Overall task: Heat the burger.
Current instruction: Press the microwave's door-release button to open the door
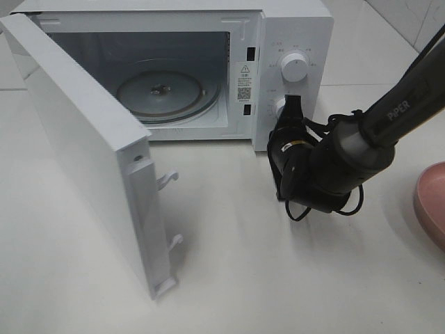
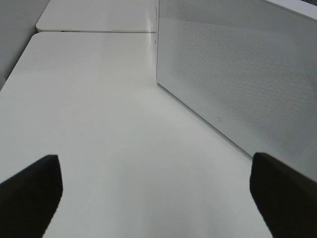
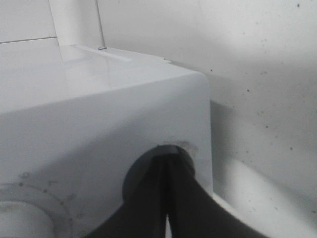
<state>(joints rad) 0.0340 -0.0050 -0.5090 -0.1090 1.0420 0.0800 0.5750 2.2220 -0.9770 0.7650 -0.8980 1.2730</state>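
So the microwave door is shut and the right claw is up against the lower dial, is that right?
No, the microwave door is swung wide open, as the exterior high view shows. The right claw is indeed up against the lower dial.

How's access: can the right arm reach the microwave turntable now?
Probably yes: the door is swung wide to the left, nothing stands before the turntable, and the right gripper, shut, is at the lower knob close by.

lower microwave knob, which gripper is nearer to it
Right. The right gripper is shut at the lower knob; the left gripper hangs open over the table beside a dotted white panel.
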